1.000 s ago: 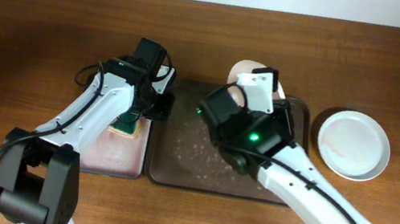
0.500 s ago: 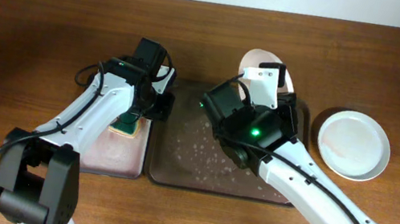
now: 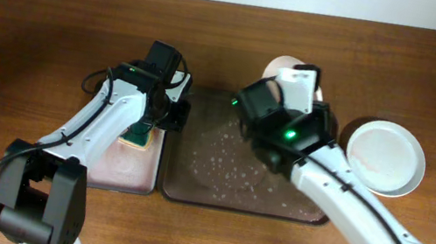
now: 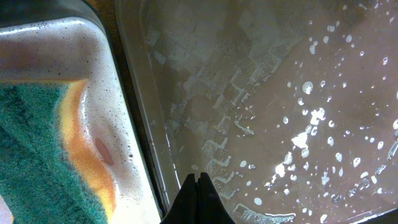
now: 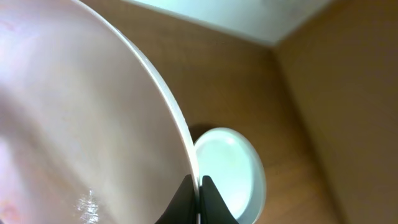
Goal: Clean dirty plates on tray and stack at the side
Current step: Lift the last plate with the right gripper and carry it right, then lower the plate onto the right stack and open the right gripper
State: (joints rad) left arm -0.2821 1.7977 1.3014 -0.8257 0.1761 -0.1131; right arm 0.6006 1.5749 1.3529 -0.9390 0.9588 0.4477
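Note:
My right gripper (image 5: 199, 186) is shut on the rim of a pale pink plate (image 5: 81, 118), held tilted above the back of the dark tray (image 3: 216, 188); the plate's edge peeks out behind the arm in the overhead view (image 3: 281, 66). A clean white plate (image 3: 385, 157) lies on the table to the right and also shows in the right wrist view (image 5: 230, 165). My left gripper (image 4: 198, 183) is shut and empty over the wet tray's left rim (image 4: 140, 118), beside the green and yellow sponge (image 4: 50, 149).
The sponge sits in a soapy pink tray (image 3: 126, 169) left of the dark tray. The dark tray's floor (image 4: 298, 93) is wet with soap flecks. A wall edge runs along the back of the table.
My right arm has moved rightward and toward the back with the pink plate, nearer the white plate. The left arm has not moved.

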